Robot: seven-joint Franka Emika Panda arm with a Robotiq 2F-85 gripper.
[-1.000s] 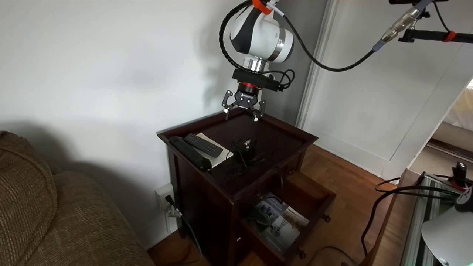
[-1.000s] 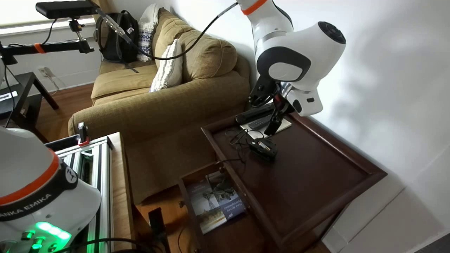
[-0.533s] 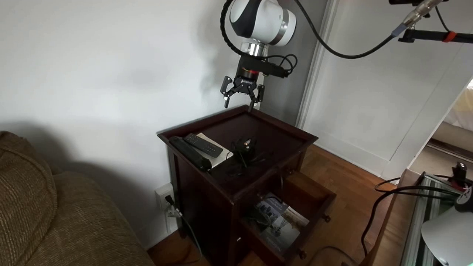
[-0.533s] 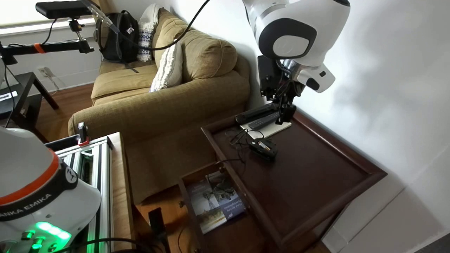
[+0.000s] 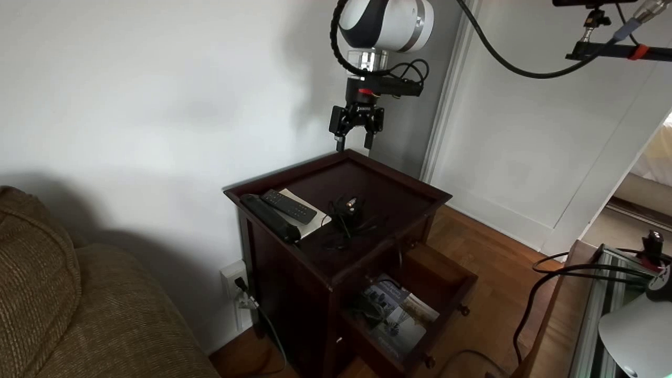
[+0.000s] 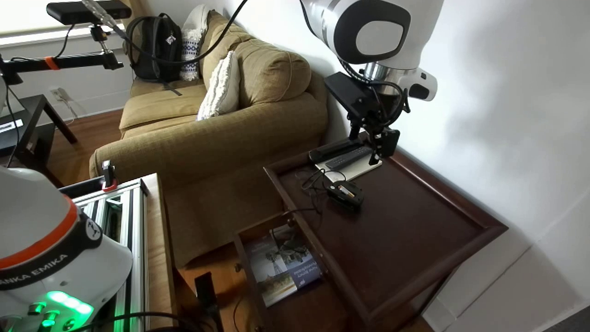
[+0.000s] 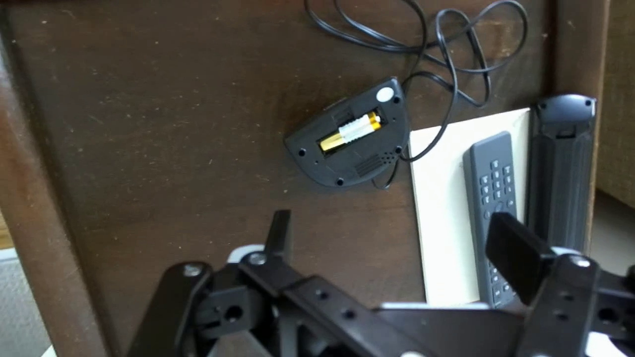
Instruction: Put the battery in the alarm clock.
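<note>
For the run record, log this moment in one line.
hand: open, empty, above table | battery: in clock, seating unclear | clock: on table | drawer: open

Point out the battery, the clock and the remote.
Battery (image 7: 355, 130): wrist view, on the white middle of its wrapper.
Clock (image 7: 346, 161): wrist view, on the black case beside the battery.
Remote (image 7: 496, 182): wrist view, among its small buttons.

White robot arm (image 5: 397, 25), jaws pointing down, spread apart
</note>
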